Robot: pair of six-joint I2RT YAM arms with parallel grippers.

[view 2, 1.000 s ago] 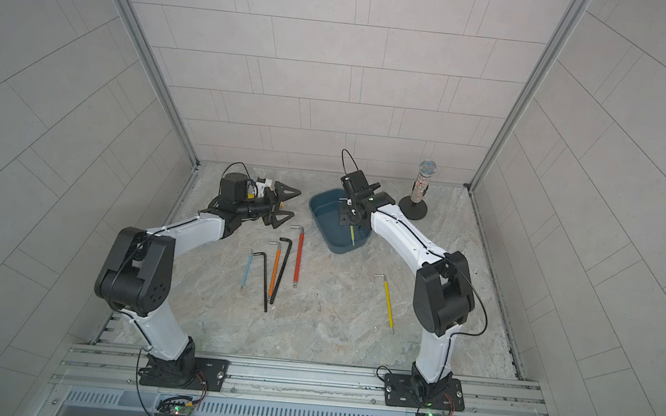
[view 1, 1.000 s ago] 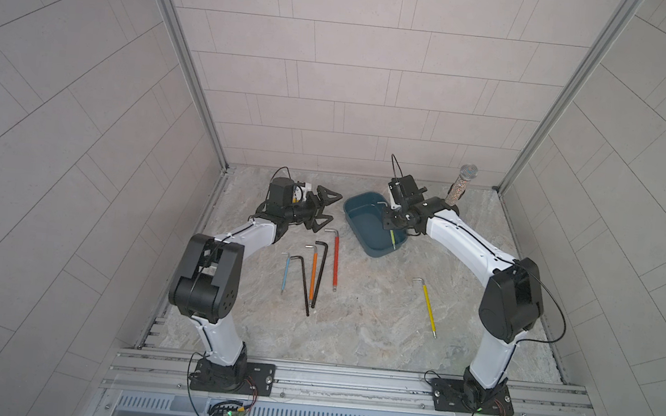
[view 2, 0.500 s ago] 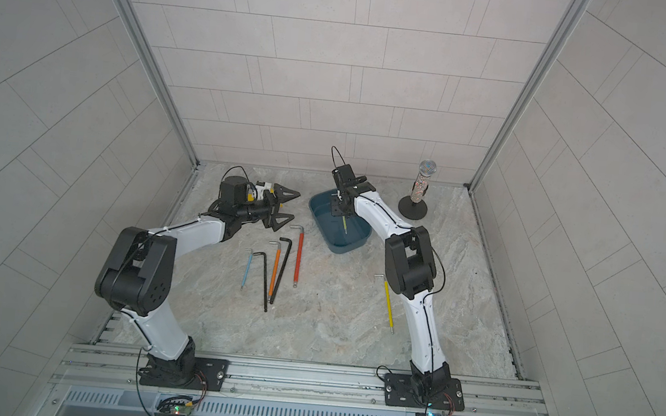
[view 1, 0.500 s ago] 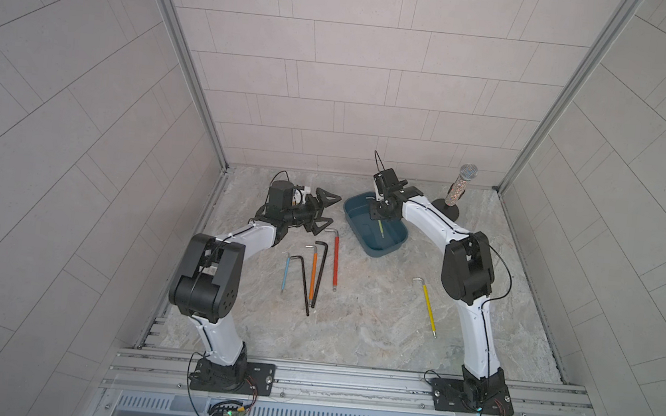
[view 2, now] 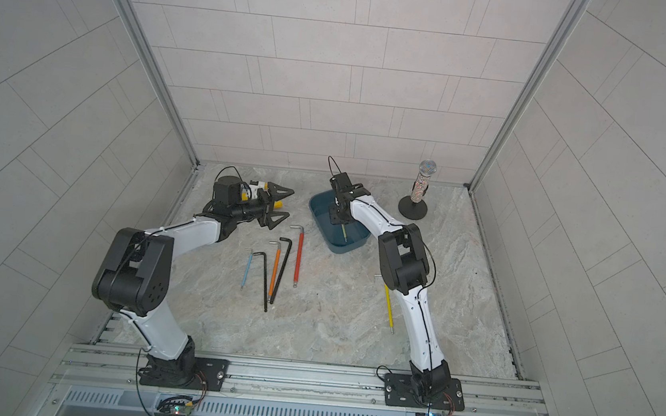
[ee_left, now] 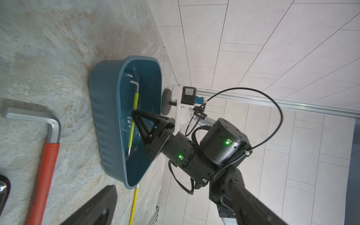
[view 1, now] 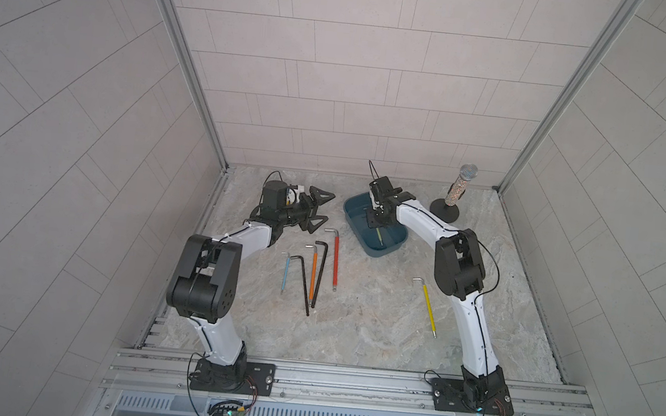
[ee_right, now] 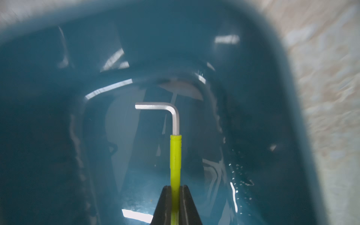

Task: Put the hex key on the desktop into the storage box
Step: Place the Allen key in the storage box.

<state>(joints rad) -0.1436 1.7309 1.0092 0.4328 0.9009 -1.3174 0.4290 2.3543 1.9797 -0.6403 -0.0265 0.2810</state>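
Note:
The dark teal storage box [view 1: 356, 234] stands on the marbled desktop [view 1: 375, 313] at the back. My right gripper [view 1: 376, 221] reaches down into it and is shut on a lime-yellow hex key [ee_right: 175, 155]. Its two black fingers pinch the sleeve at the right gripper [ee_right: 175, 188], and the steel bend points toward the box's far wall [ee_right: 272, 97]. The left wrist view shows that key [ee_left: 134, 115] low inside the box [ee_left: 105, 109]. My left gripper [view 1: 321, 209] is open and empty, left of the box. Several hex keys lie on the desktop, including a red one [view 1: 335, 259].
A yellow hex key [view 1: 428, 305] lies by the right arm's elbow. Blue [view 1: 285, 273], orange [view 1: 313, 269] and two black keys [view 1: 319, 274] lie in a row with the red one. A glittery microphone on a black stand [view 1: 455, 196] stands at the back right, near the tiled walls.
My right gripper carried the lime-yellow key leftward over the box and down into it, with its elbow swinging in. The left arm has moved slightly left.

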